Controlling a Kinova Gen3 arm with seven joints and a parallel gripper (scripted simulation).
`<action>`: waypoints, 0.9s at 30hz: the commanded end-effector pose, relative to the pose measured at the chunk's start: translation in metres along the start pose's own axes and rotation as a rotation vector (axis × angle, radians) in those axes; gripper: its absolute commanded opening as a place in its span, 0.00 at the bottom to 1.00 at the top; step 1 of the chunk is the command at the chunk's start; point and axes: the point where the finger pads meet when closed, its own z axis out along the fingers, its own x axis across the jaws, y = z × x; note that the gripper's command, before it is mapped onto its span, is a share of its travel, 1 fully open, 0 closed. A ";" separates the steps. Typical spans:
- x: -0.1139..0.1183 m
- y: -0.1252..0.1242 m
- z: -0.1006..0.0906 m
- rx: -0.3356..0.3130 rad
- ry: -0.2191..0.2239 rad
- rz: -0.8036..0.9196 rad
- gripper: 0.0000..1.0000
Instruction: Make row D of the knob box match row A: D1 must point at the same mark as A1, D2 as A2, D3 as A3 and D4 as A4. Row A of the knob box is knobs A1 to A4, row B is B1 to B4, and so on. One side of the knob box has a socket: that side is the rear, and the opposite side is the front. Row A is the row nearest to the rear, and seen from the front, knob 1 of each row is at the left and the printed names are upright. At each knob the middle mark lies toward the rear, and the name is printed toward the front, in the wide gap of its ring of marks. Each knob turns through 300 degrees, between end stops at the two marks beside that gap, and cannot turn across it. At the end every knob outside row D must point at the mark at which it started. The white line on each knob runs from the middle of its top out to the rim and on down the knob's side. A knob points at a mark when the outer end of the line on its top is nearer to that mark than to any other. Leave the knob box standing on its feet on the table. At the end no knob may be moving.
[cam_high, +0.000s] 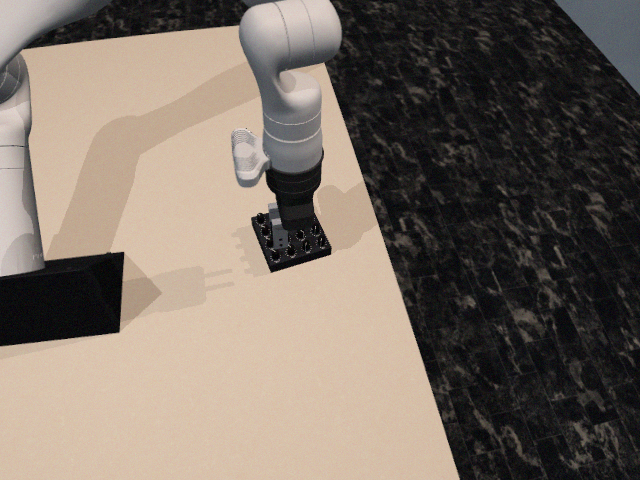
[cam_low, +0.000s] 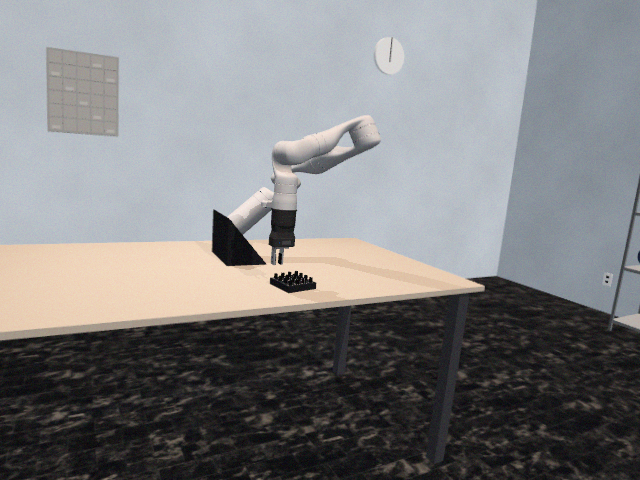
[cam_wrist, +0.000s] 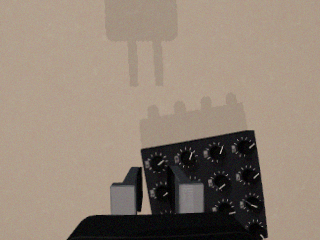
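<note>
The black knob box (cam_high: 303, 257) (cam_low: 293, 284) (cam_wrist: 201, 173) stands on its feet on the tan table (cam_high: 258, 372) (cam_low: 129, 289), near the right edge in the top view. Its knobs carry white lines; several show in the wrist view. My gripper (cam_high: 279, 238) (cam_low: 276, 259) (cam_wrist: 154, 181) points straight down and hangs a short way above the left side of the box. Its grey fingers stand partly apart with nothing between them. In the wrist view one knob (cam_wrist: 162, 192) shows below, in the gap between the fingers. The near rows of the box are hidden by the gripper body.
A black wedge-shaped mount (cam_high: 62, 297) (cam_low: 232, 248) for the arm stands on the table to the left of the box. The table's right edge (cam_high: 379, 248) runs close beside the box. The arm's shadow falls across the table.
</note>
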 end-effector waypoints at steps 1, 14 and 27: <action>0.002 0.002 0.000 0.004 0.005 0.062 0.46; 0.005 0.015 -0.004 0.003 0.006 0.369 0.46; 0.008 0.037 -0.010 0.003 0.006 0.791 0.46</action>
